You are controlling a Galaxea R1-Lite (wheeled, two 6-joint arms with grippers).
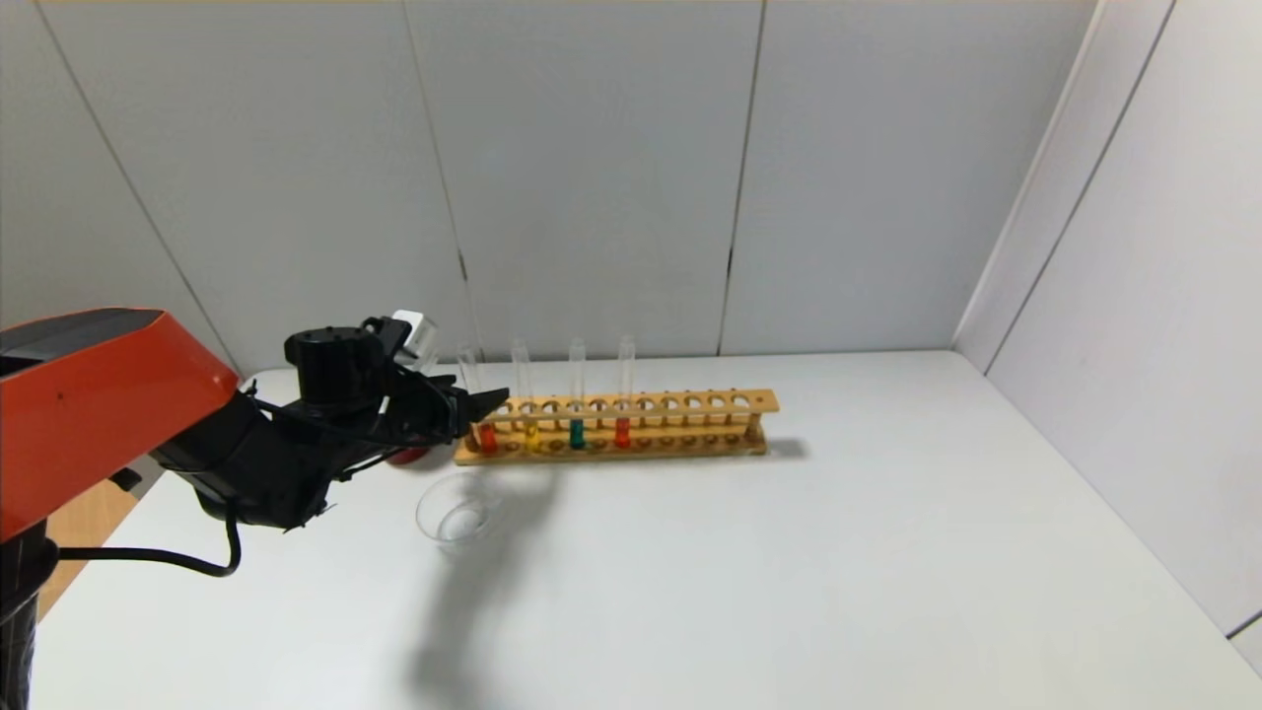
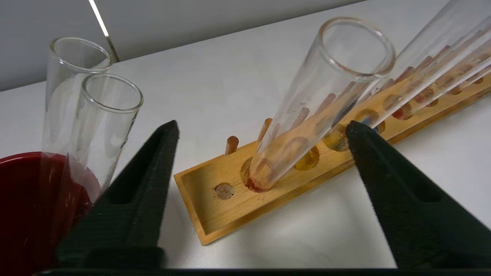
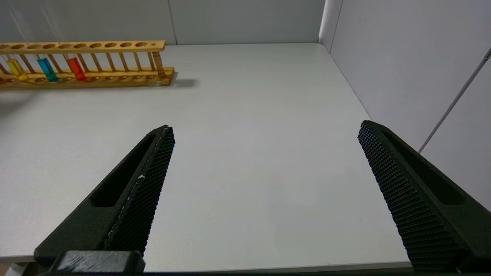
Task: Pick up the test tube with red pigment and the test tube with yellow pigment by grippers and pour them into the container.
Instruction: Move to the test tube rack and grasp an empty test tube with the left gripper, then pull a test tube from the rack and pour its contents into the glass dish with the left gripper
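Observation:
The test tube with red pigment point(image 1: 480, 409), holding coral orange-red liquid, stands in the end hole of the wooden rack point(image 1: 690, 402). My left gripper point(image 1: 485, 406) is open at that end of the rack. In the left wrist view its fingers point(image 2: 153, 172) stand on either side of this tube point(image 2: 318, 99) without touching it. The test tube with yellow pigment point(image 1: 526, 409) stands two holes along and also shows in the right wrist view point(image 3: 17, 69). The clear glass container point(image 1: 434, 498) sits in front of the rack's left end. My right gripper point(image 3: 264, 130) is open and empty over bare table.
A teal tube point(image 1: 577, 414) and a deeper red tube point(image 1: 623, 409) stand further along the rack. A dark red cup point(image 2: 23, 199) with two clear tubes point(image 2: 103, 122) in it stands just beside my left gripper. White panels wall the table's back and right.

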